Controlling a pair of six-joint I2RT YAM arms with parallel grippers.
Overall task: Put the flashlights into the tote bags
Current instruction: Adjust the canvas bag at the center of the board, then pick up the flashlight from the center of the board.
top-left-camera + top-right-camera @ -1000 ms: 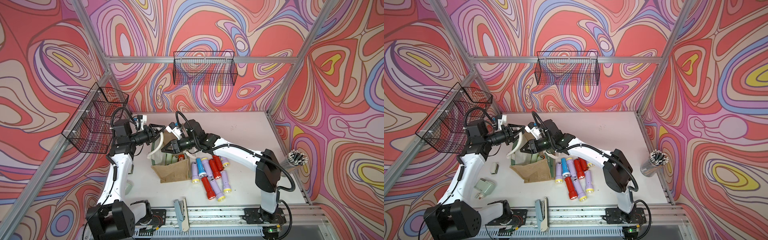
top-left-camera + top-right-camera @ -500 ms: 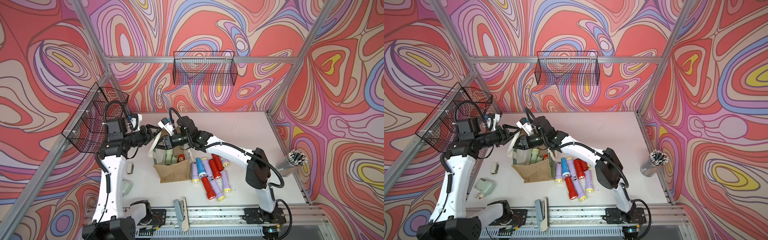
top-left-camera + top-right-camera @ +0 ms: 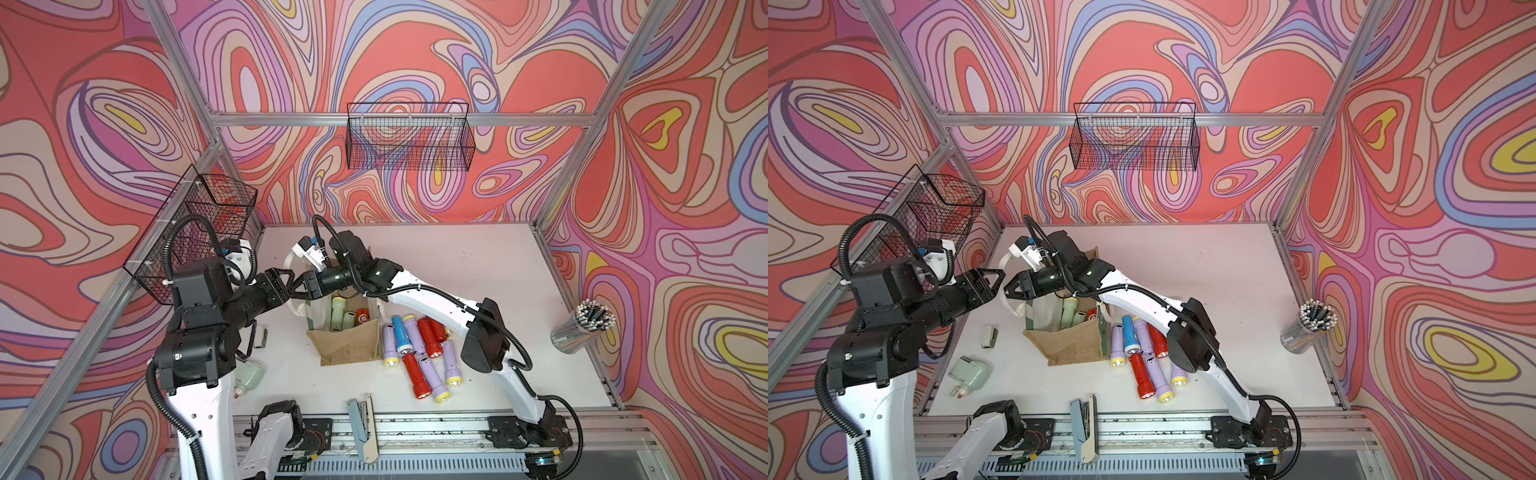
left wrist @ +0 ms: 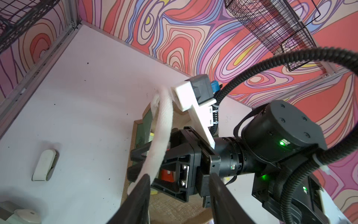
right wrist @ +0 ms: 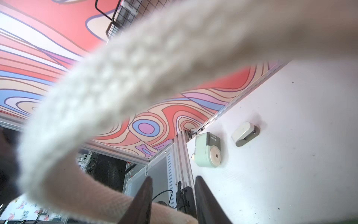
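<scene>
Spreading tote bag [image 3: 349, 345] mouth: left gripper [image 3: 998, 284] and right gripper [image 3: 1009, 289], jaws apart, at white handle [image 4: 160, 124], seemingly hooked. Next, you free one gripper for flashlights [image 3: 419, 353] at desk [image 3: 478, 266] front.

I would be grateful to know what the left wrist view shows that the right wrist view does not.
Only the left wrist view: the tote bag with an orange-red flashlight inside, and the right gripper seen from the side. Only the right wrist view: the mint sharpener whole, and dark equipment beyond the table. Both: the white handle and the small white device on the table.
</scene>
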